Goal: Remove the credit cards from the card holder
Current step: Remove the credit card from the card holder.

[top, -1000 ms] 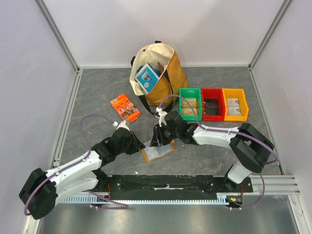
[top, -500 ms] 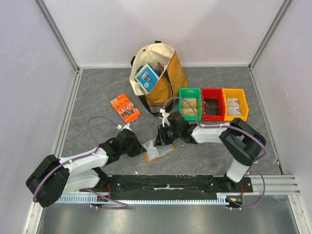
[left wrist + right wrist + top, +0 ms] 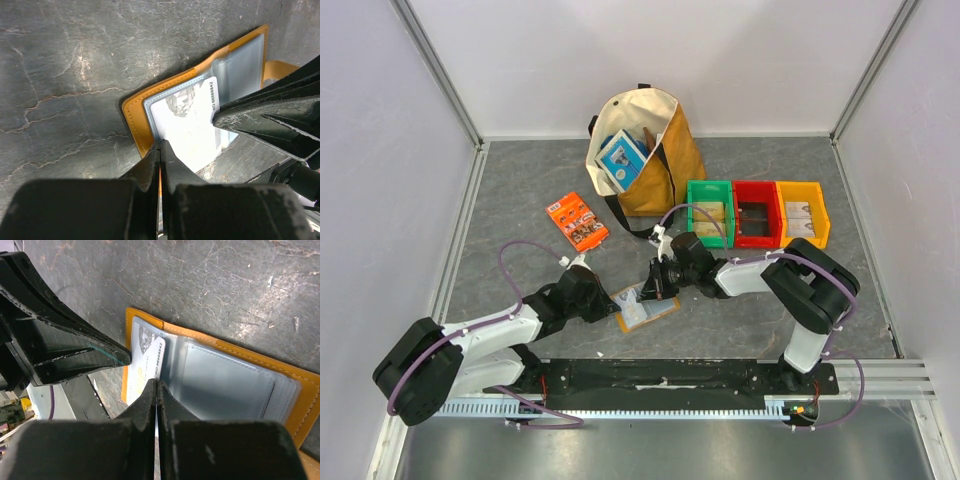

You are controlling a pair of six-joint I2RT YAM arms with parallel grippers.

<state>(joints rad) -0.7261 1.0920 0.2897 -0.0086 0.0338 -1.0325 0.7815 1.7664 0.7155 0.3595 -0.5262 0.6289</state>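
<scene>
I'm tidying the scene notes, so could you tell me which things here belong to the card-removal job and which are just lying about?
Belongs to the job: card holder, white card in its pocket, left gripper, right gripper.
Just lying about: tote bag, blue-and-white box inside it, orange packet, green bin, red bin, yellow bin.

Smooth tan leather-look card holder [image 3: 134, 114] with glossy clear plastic pockets [image 3: 240, 62], smooth white card [image 3: 187, 127], matt stone-veined dark table [image 3: 65, 75], cloth tote bag [image 3: 677, 150] upper centre
</scene>
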